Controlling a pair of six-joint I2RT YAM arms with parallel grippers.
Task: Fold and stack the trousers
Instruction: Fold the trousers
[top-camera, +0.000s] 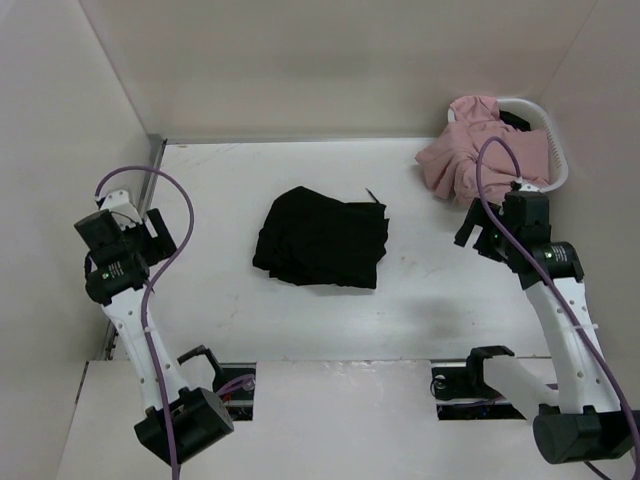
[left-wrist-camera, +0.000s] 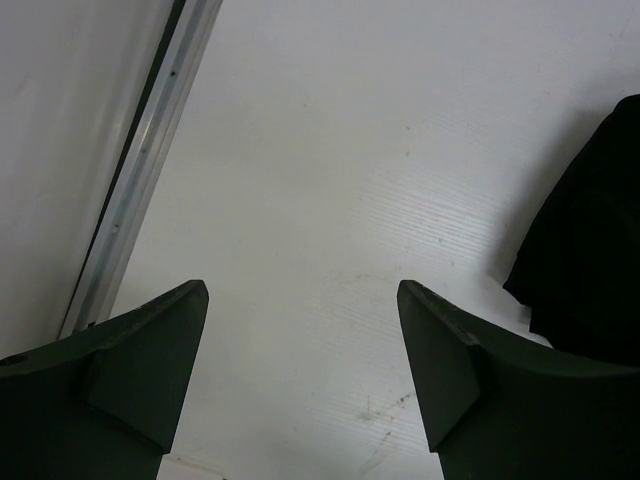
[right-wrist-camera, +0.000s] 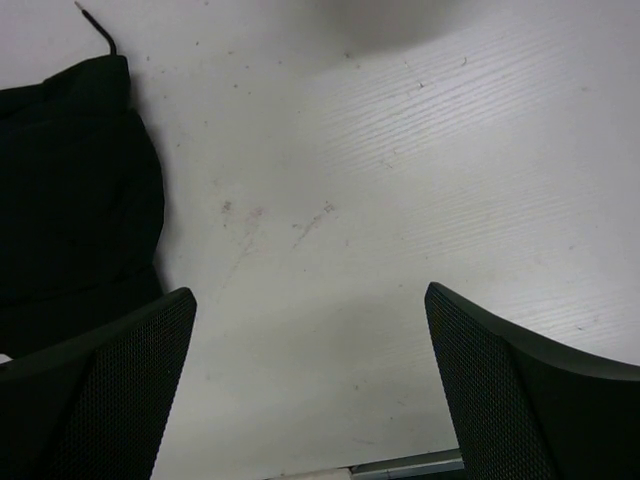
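1. The trousers (top-camera: 322, 240) lie in the middle of the top view as a compact, roughly square black bundle on the white desk (top-camera: 220, 180). Several layers show at the lower edges. A thin drawstring (top-camera: 372, 193) pokes out at the upper right corner.
2. The left gripper (left-wrist-camera: 302, 286) hangs over bare desk at the left of the top view, well apart from the bundle. Its jaws are spread wide with nothing between them. In its own view, only an edge of black cloth shows at the right border.
3. The right gripper (right-wrist-camera: 310, 290) is at the right of the top view, just below the heap of pink clothes (top-camera: 480, 150) that spills from a white basket (top-camera: 555, 140). It is also wide open and holds nothing. In its own view, the trousers fill the upper left and bare desk lies between the jaws.
4. Judging by the layered shape, the folding looks largely done. The step in hand seems to be the pause between folding and placing.
5. No stack is visible, so I cannot tell where the bundle is meant to go.
6. The next move likely calls for a low approach to an edge of the bundle. The jaws must close on all the layers together, or the soft cloth may slide apart and undo the fold.
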